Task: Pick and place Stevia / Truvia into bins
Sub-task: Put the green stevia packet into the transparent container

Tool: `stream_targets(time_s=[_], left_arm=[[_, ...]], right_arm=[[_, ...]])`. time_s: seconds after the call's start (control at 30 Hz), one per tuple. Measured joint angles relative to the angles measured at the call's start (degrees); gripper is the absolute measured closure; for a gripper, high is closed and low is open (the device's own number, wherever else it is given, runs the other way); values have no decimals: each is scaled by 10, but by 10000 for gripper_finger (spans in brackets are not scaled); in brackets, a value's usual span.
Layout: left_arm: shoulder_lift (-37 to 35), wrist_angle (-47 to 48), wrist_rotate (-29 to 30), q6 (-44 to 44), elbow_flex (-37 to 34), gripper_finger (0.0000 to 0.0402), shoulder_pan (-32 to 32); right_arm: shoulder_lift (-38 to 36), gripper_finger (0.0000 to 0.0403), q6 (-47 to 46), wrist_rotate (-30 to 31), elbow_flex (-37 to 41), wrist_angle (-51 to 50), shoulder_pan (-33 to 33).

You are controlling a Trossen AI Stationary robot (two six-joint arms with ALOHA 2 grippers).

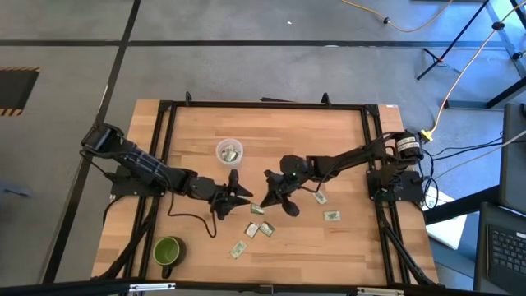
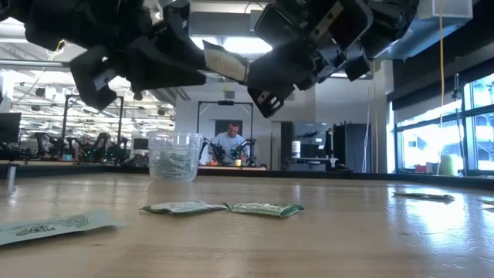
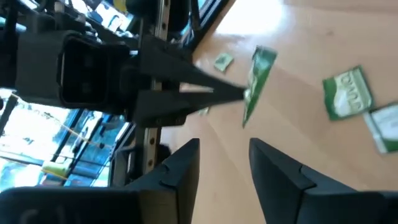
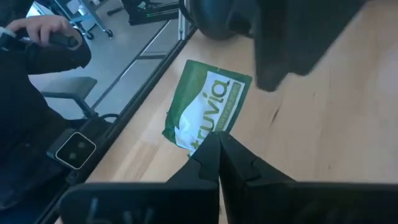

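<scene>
Pinched by one corner in the clenched right hand (image 4: 217, 146), a Truvia packet (image 4: 205, 106) hangs mid-frame above the tabletop (image 1: 329, 131), facing the released left hand (image 3: 224, 158). Such a thin grip could slip before reaching the cup (image 1: 229, 152), upper left of both.

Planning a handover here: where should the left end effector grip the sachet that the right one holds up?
Take the sachet by its free end, opposite the edge the right end effector pinches. It is thin, flat and clear of the table, so the open left end effector should probably come from its own side, one finger on each face.
</scene>
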State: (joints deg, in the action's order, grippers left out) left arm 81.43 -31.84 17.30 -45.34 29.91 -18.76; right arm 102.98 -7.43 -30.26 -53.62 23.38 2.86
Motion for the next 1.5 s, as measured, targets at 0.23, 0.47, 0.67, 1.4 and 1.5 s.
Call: stream_targets(time_s=[0.23, 0.47, 0.67, 1.4, 1.5], left_arm=[[0, -7, -24, 5, 0, 268, -6], [0, -37, -19, 1, 0, 278, -22], [0, -39, -22, 1, 0, 300, -23], [0, -38, -19, 14, 0, 398, -23], [0, -38, -18, 36, 0, 398, -23]], right_arm=[[0, 403, -14, 4, -18, -4, -1], [0, 403, -18, 6, -20, -9, -1], [0, 403, -15, 12, -20, -9, -1], [0, 402, 6, 23, -20, -11, -1], [0, 393, 33, 23, -20, -14, -1]])
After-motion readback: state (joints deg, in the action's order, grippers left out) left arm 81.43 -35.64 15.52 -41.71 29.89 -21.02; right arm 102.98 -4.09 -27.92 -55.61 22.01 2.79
